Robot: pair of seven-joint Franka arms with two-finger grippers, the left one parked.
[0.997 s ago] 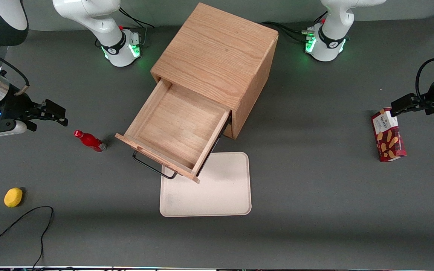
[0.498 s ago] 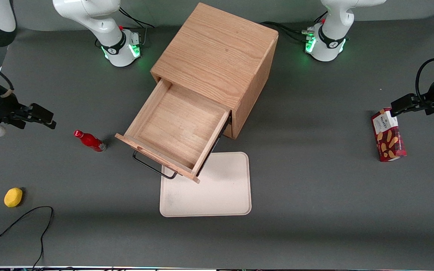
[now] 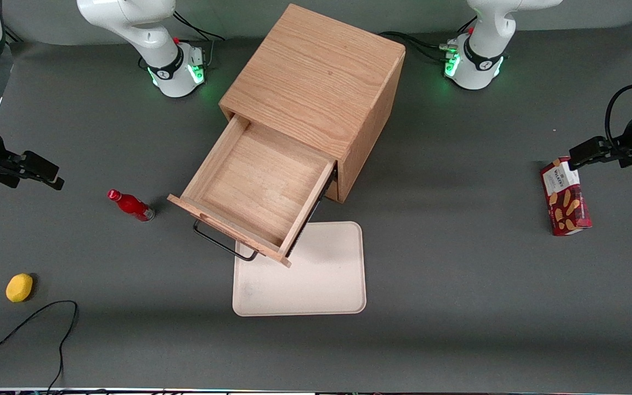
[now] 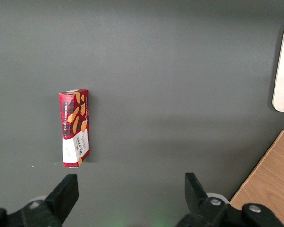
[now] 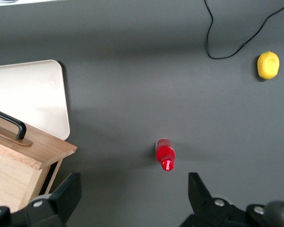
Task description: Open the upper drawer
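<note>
The upper drawer [image 3: 258, 189] stands pulled out, well apart from the pincer [image 3: 39, 173]. The pincer hangs above the desk [image 3: 458, 285] with fingers spread wide, holding nothing, near a red bottle [image 5: 164, 154].

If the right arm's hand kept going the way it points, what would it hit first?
Probably the bare table: the hand, open and empty, points down, with the red bottle just beside that line. Depth is unclear.

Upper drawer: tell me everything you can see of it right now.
The upper drawer is a light oak-look box, pulled far out of the cabinet and empty inside. Its flat front panel carries a thin black bar handle and overhangs the cream tray. Nothing touches it: the pincer hangs open, well off toward the working arm's end, past the red bottle.
</note>
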